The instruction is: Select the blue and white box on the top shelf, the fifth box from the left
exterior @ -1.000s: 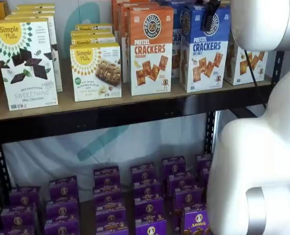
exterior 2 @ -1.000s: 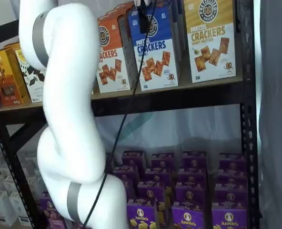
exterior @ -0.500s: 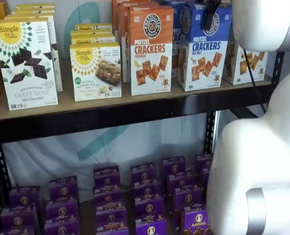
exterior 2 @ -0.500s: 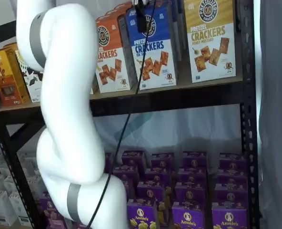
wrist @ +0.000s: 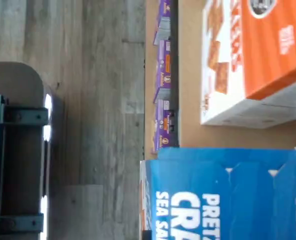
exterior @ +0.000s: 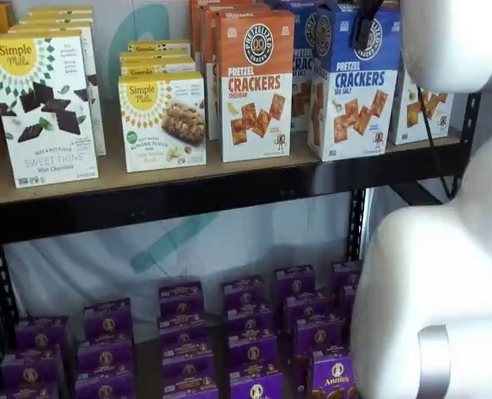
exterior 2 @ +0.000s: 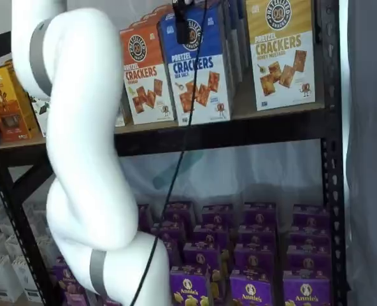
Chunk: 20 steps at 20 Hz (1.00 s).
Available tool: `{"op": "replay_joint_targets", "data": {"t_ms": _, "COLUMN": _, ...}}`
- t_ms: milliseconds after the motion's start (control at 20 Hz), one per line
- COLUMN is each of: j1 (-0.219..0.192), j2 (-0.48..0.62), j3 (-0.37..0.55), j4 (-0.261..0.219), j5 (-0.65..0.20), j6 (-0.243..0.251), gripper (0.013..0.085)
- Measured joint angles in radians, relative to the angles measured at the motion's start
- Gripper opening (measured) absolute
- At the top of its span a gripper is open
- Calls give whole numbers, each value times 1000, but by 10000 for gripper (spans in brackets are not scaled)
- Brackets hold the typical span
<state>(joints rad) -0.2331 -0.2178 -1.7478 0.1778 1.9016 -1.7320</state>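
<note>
The blue and white box [exterior: 354, 100] stands on the top shelf [exterior: 188, 195], slightly tilted, forward of the blue cartons behind it and near the front rail. It shows in both shelf views [exterior 2: 198, 83] and fills part of the wrist view [wrist: 228, 200]. My gripper [exterior: 364, 33] reaches down from above and is shut on the box's upper part. Its black finger lies over the round logo [exterior 2: 183, 32], with a cable hanging beside it. The orange-topped Cheddar carton [exterior: 256, 83] stands right beside it.
A yellow-topped cracker carton [exterior 2: 281, 51] stands on the box's other side. Simple Mills boxes [exterior: 42, 104] fill the shelf's left part. Purple Annie's boxes [exterior: 250, 332] crowd the lower shelf. My white arm [exterior 2: 80, 146] hangs before the shelves. A black upright [exterior 2: 332, 159] stands at the right.
The blue and white box has slid forward toward the shelf's front edge with my gripper on it. The arm has shifted with it.
</note>
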Motion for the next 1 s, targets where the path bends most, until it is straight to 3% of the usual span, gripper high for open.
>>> {"op": "replay_joint_targets", "data": {"t_ms": 500, "j1": -7, "j2": -253, "j3": 254, "j4": -25, "j5": 19, "j6": -16, "gripper": 570}}
{"op": "replay_joint_targets", "data": {"t_ms": 1000, "j1": -38, "j2": -410, "j3": 429, "j4": -26, "j5": 13, "j6": -49, "gripper": 570}}
